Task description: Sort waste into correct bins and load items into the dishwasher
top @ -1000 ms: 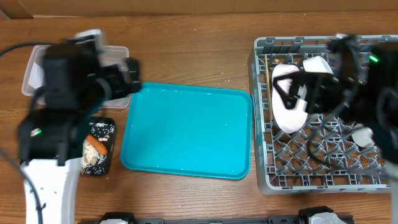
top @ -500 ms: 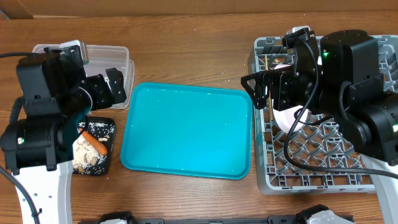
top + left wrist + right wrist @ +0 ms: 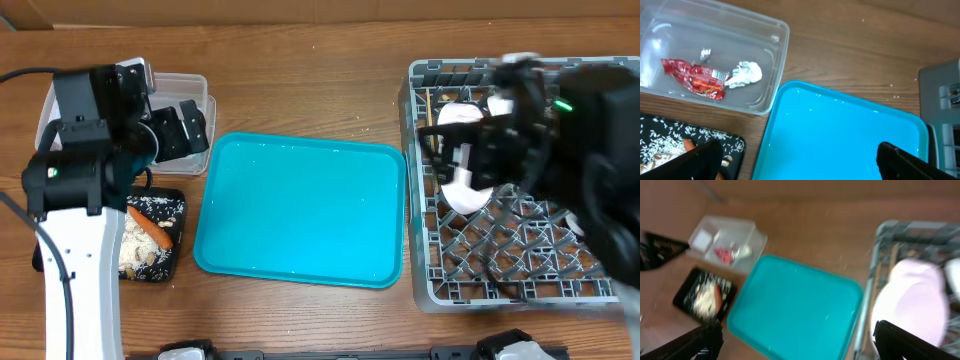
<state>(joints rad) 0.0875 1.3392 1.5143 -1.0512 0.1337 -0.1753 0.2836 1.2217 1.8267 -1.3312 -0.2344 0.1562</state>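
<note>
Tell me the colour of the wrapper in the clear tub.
Red. The wrapper lies in the tub; the left wrist view shows it best.

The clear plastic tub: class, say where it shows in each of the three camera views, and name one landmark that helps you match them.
Overhead: the clear plastic tub is top left, largely hidden by the left arm.
Left wrist: the tub is top left, holding a red wrapper and a foil ball.
Right wrist: the tub is upper left, blurred, above the black tray.
Shared landmark: the teal tray, just right of the tub.
</note>
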